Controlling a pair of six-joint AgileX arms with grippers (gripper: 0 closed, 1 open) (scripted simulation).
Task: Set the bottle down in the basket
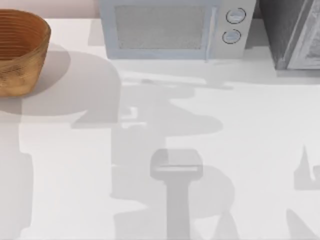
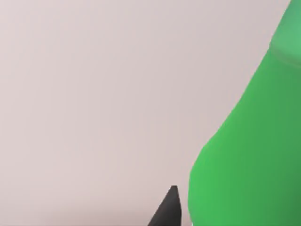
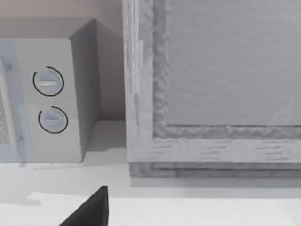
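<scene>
The bright green bottle (image 2: 249, 150) looms very close in the left wrist view, held up in front of a plain pinkish wall. My left gripper (image 2: 221, 212) is shut on it; one dark fingertip (image 2: 170, 209) lies against its side and the other is hidden behind the bottle. The tan woven basket (image 1: 22, 65) stands at the table's far left back corner, partly cut off by the top view's left edge. A dark part of my right gripper (image 3: 91, 209) shows low over the table, facing the back right appliances.
A grey microwave (image 1: 175, 27) with two round knobs (image 3: 48, 81) stands at the back centre. A larger grey cabinet-like appliance (image 1: 295, 35) stands at the back right. The white table (image 1: 250, 130) carries the arms' shadows.
</scene>
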